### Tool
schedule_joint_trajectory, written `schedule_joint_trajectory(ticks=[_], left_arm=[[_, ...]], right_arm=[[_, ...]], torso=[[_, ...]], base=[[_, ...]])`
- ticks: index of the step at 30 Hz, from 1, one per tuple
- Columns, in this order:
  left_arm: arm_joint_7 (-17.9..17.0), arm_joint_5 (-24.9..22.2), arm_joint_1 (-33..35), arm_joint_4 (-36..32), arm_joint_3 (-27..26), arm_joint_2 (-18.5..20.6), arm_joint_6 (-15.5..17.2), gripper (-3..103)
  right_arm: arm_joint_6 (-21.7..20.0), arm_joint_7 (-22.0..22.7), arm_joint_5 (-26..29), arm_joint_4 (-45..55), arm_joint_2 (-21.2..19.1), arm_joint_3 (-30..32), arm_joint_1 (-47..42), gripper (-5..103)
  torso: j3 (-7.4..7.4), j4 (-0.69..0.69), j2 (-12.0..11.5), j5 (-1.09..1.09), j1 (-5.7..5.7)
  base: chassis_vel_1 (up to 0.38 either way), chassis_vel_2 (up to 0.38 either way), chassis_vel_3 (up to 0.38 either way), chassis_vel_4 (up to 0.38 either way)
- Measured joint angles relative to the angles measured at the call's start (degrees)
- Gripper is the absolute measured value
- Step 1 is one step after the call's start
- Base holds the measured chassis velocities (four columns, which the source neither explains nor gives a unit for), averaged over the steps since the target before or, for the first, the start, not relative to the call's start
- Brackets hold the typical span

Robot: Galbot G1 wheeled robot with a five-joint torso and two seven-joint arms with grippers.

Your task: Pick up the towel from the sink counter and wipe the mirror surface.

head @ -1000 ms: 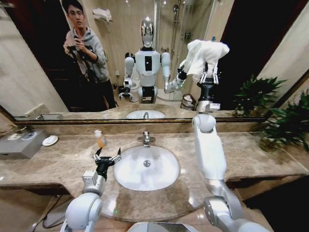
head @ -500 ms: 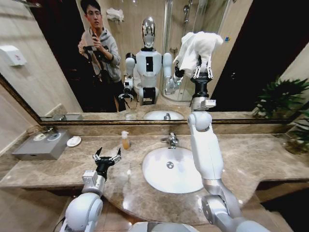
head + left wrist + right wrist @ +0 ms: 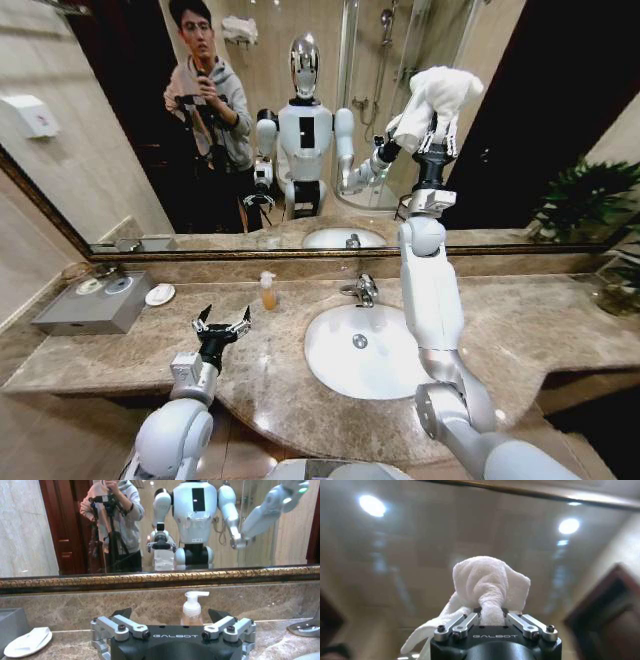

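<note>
My right arm reaches up and forward over the worktop (image 3: 560,330), its pincer (image 3: 437,135) raised against the mirror (image 3: 520,120). The right pincer is clenched on the towel (image 3: 440,92): in the right wrist view the fingers (image 3: 517,620) pinch a twisted fold of the white terry cloth (image 3: 487,587), the rest of which bunches above the fingertips and trails down one side. In the head view the towel sits at the glass, high up and right of the basin's line, meeting its own reflection.

My left arm is held low over the front part of the worktop, left of the white oval basin (image 3: 365,350). The left pincer (image 3: 222,325) is released, its two dark fingers (image 3: 122,614) spread wide with nothing between them; it points toward the mirror's bronze-gold frame (image 3: 160,578).

On the beige speckled worktop, a pump soap bottle (image 3: 267,291) stands near the back wall, left of the chrome tap (image 3: 364,290). A small white dish (image 3: 159,294) lies farther left, beside a grey box (image 3: 90,305) at the worktop's left end. A potted plant (image 3: 625,285) stands at the far right end. The mirror reflects my own white body (image 3: 303,125) and a person with a camera on a tripod (image 3: 205,110).
</note>
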Motion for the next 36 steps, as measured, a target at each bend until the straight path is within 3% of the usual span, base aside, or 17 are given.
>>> schedule_joint_trajectory(ticks=[4,13,20,23,28,32,35,36], left_arm=[[0.00,0.00,0.00,0.00,-0.01,0.00,0.00,100],[-0.01,0.00,0.00,0.00,-0.02,0.01,0.00,100],[0.00,0.00,0.00,0.00,-0.01,0.01,0.00,100],[-0.01,0.00,0.01,0.00,-0.02,0.01,0.00,100],[0.00,0.00,0.00,0.00,-0.01,0.01,0.00,100],[0.00,0.00,0.00,0.00,-0.01,0.01,0.00,100],[0.00,0.00,0.00,0.00,-0.01,0.01,0.00,100],[0.00,0.00,0.00,0.00,-0.01,0.01,0.00,100]], right_arm=[[3.65,-3.50,-4.26,-1.15,3.20,-4.56,-0.04,14],[5.12,-5.33,-5.17,-2.07,3.50,-13.50,-0.29,14],[2.68,-1.74,-4.27,-0.17,2.97,-6.25,-1.12,14],[0.22,1.48,-2.52,0.56,-0.13,3.84,-1.09,14],[-0.87,2.17,0.49,-1.27,-3.44,8.37,-0.10,14],[-0.37,0.97,1.03,-0.72,-2.40,6.89,-0.56,14],[2.04,-1.60,0.53,-0.33,-0.78,4.80,-1.31,14],[5.34,-4.69,-1.79,-0.16,1.49,1.82,-2.32,14]], torso=[[0.00,0.08,0.00,-0.04,0.00],[0.00,0.03,0.00,-0.04,0.00],[0.00,0.04,0.00,-0.01,0.00],[0.00,-0.03,0.00,0.02,0.00],[0.00,-0.02,0.00,0.00,0.00],[-0.01,0.00,0.00,-0.01,0.00],[0.00,0.03,0.00,-0.02,0.00],[0.00,0.06,0.00,-0.02,0.00]], base=[[0.000,0.000,0.000,0.000],[0.007,0.011,0.002,0.002],[0.000,0.000,0.000,0.000],[0.000,0.000,0.000,0.000],[0.000,0.000,0.000,0.000],[0.000,0.000,0.000,0.000],[0.000,0.000,0.000,0.000],[0.000,0.000,0.000,0.000]])
